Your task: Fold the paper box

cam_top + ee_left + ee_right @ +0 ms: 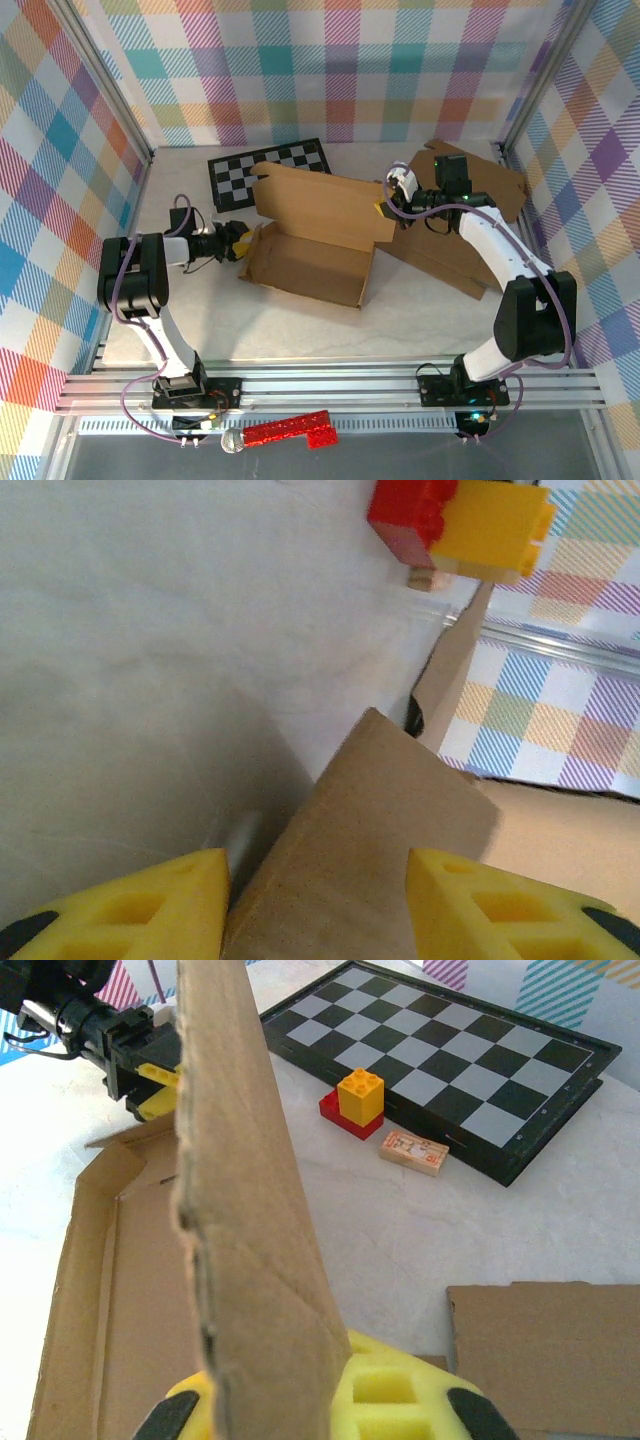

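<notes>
Box [308, 262] is seen at table centre from the top, tray open upward, lid [325, 205] raised off its 12 o'clock edge.

Left gripper [236, 243] is placed at the box's 9 o'clock end. On the left wrist camera an end flap [370, 840] is seen standing between the two yellow fingers [130, 905]. One finger touches the flap's edge, but it is not clamped, as the gripper is part open.

Right gripper [388, 208] is placed at the lid's 3 o'clock edge. On the right wrist camera its jaws are closed tight on the lid, which is seen edge-on between them, rising toward 12 o'clock.

Chessboard [270, 170] is laid flat at 11 o'clock of the box, one corner hidden behind the lid. Red and yellow bricks [355, 1100], stacked, are seen just beside the board's near edge, with a small tan block [413, 1152] next to them. The same pieces are picked up at 1 o'clock on the left wrist camera.

Flat cardboard [480, 190] is spread at 3 o'clock of the box, under the right arm. Red glitter item [290, 431] is parked at 6 o'clock, outside the frame rail.
</notes>
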You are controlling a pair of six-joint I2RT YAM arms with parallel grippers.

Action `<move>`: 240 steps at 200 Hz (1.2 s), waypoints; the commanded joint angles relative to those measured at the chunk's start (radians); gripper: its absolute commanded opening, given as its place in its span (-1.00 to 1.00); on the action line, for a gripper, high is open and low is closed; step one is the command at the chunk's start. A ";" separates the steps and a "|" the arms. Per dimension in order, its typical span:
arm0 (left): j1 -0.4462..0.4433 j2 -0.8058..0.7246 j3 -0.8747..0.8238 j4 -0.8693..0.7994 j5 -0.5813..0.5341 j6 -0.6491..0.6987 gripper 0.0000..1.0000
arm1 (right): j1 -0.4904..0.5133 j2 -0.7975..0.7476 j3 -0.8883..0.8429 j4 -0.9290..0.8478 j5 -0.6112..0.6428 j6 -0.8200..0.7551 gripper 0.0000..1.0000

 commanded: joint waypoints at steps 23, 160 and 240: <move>-0.020 -0.081 -0.031 0.024 0.070 -0.013 -0.01 | -0.007 0.025 0.007 0.038 -0.045 0.017 -1.00; -0.143 -0.132 0.075 -0.520 -0.083 0.382 -0.34 | -0.007 0.047 0.009 0.058 -0.040 0.043 -1.00; -0.172 -0.119 0.077 -0.582 -0.128 0.455 -0.46 | -0.007 0.051 0.015 0.059 -0.038 0.049 -1.00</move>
